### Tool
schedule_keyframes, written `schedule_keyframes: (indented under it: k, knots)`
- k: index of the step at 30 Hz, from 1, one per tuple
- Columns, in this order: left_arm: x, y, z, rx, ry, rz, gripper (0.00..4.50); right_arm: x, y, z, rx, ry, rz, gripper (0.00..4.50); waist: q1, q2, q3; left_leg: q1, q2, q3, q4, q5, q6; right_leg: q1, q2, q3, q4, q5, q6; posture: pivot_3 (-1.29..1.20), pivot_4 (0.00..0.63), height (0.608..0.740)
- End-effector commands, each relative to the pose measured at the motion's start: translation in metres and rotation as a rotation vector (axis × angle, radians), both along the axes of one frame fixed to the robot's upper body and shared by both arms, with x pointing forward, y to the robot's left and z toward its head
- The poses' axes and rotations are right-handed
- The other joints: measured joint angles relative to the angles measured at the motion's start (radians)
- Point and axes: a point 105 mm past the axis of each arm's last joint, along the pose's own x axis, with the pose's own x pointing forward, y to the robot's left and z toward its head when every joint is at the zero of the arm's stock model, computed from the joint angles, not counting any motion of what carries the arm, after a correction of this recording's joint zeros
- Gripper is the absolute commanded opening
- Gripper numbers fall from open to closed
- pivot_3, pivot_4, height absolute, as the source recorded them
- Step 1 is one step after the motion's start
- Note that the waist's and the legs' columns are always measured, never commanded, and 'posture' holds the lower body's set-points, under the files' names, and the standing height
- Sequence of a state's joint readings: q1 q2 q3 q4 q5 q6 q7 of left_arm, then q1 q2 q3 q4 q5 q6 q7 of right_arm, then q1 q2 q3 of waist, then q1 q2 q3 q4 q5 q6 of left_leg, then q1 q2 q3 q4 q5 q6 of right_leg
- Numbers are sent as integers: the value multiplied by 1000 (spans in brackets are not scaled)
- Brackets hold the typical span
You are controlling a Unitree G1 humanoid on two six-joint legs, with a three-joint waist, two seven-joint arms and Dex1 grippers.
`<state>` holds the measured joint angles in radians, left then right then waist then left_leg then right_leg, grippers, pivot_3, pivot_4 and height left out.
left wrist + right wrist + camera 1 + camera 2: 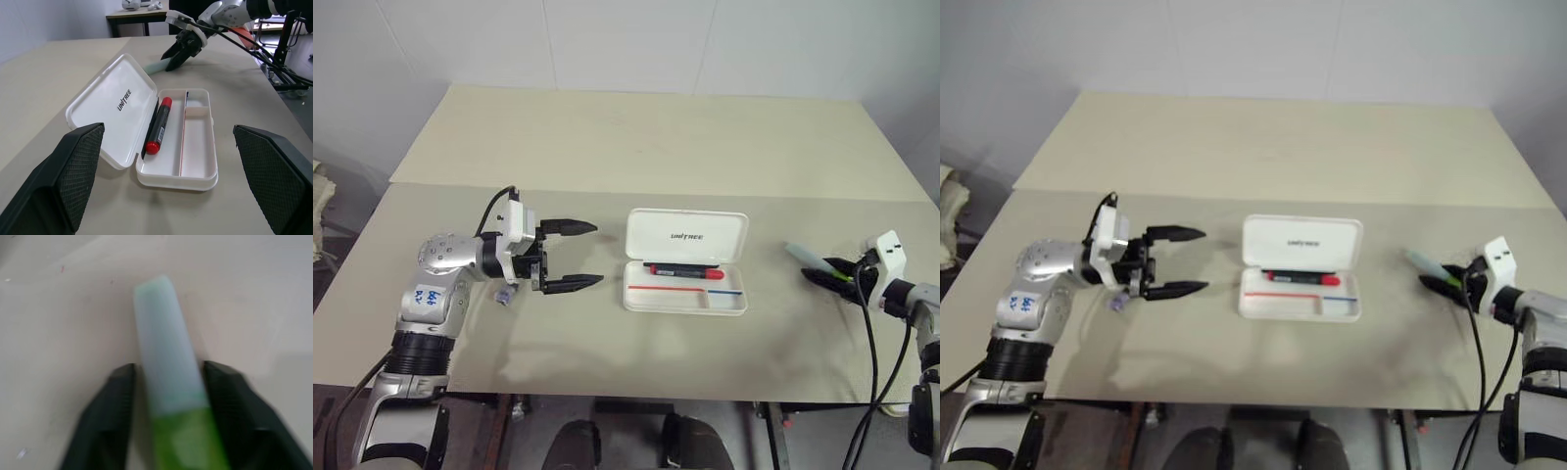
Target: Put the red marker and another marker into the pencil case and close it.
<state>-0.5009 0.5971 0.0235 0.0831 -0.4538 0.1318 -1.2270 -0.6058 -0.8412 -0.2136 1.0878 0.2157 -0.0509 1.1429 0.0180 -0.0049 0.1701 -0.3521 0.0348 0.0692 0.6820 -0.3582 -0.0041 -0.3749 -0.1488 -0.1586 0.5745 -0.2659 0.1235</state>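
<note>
The white pencil case [685, 235] lies open in the middle of the table, lid tilted back. The red marker [685, 271] rests inside its tray along the hinge side. My left gripper [598, 254] hovers open just left of the case, pointing at it, with nothing between its fingers. Far to the right, the pale mint-green marker [803, 253] lies on the table, its cap end pointing toward the case. My right gripper [818, 271] is closing around its green rear part. In the right wrist view both black fingers [117, 396] sit on either side of the marker [166, 347].
A small purple object [504, 295] lies on the table under my left wrist. The beige table [636, 147] stretches far behind the case. Black cables hang by my right arm near the table's right edge.
</note>
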Motion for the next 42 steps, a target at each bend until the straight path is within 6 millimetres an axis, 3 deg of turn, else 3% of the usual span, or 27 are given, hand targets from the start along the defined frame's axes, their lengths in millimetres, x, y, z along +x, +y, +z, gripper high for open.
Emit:
schedule_keyframes:
  k: [1, 6, 13, 17, 21, 30, 34, 42]
  knots:
    - [-4, 0, 11, -12, -47, -1, 4500, -5, 5, -3, -5, 20, 57, 1075, -3, 0, 0, 0, 0, 0, 0, 0, 0, 0, 0, 0, 0, 0, 0, 0, 150, 740]
    - [-3, -1, 10, -16, -47, -4, 4500, -1, 20, 4, -30, -23, 140, 990, -15, 0, 0, 0, 0, 0, 0, 0, 0, 0, 0, 0, 0, 0, 0, 0, 150, 740]
    - [-2, -2, 10, -16, -46, -10, 4500, -2, 63, 38, -42, -139, 337, 990, -20, 1, 0, 0, 0, 0, 0, 0, 0, 0, 0, 0, 0, 0, 0, 0, 150, 740]
    - [-3, 0, 7, -14, -39, -9, 4500, -20, 102, 62, -18, -179, 481, 990, -13, 1, 0, 0, 0, -2, 0, 0, 0, 0, 0, 0, 1, 0, 0, 0, 150, 740]
    - [-4, 1, 6, -13, -34, -5, 4500, -42, 136, 72, 47, -142, 589, 990, -2, 1, 0, -1, 0, -2, 0, 0, 0, -1, 0, 0, 0, 0, 0, 0, 150, 740]
    - [-6, 6, 5, -10, -29, 9, 4500, -65, 178, 76, 96, -77, 736, 990, 7, 1, 0, -1, -1, -2, 0, -1, 0, -1, 0, 0, 0, 0, 0, 0, 150, 740]
    - [-6, 7, 4, -9, -27, 12, 4500, -64, 192, 73, 100, -80, 787, 990, 5, 1, 0, -1, -1, -2, 0, -1, 0, -1, 0, 0, 0, 0, 0, 0, 150, 740]
    - [-5, 4, 5, -4, -29, 4, 4500, -46, 217, 45, 25, -57, 904, 990, 5, 0, 0, -1, -1, -2, 0, 0, 0, -2, 0, 0, 1, 0, 0, 0, 150, 740]
